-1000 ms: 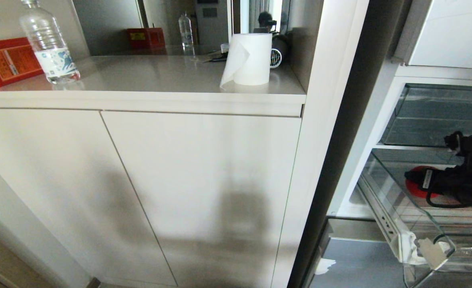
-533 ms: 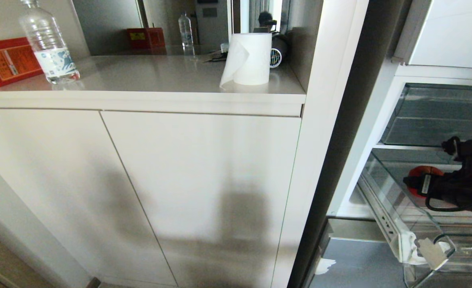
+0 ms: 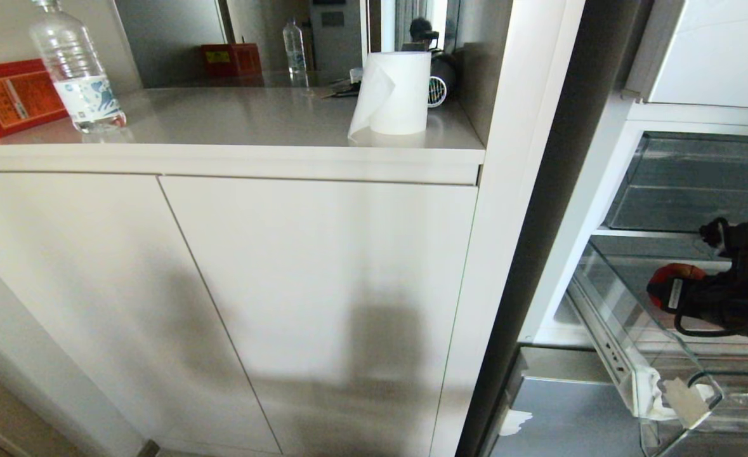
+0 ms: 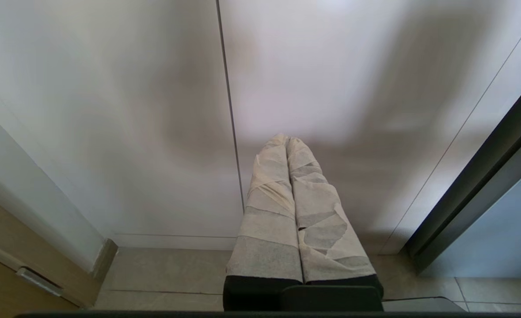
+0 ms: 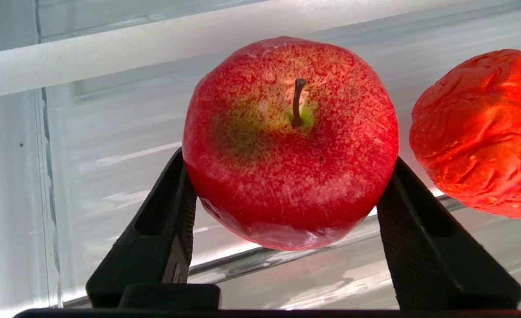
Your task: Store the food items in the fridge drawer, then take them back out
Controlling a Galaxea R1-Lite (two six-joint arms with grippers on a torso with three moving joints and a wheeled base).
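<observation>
Apple (image 5: 289,141) between end effector (image 5: 287,221) fingers

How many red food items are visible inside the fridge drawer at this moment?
2. The apple sits between the fingers of the right gripper inside the fridge drawer. The wrinkled red item lies beside it, apart from it. Others may be hidden out of view.

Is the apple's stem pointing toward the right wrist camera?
Yes. In the right wrist view the apple shows its stem and hollow face-on, with the right gripper closed against both its sides.
</observation>
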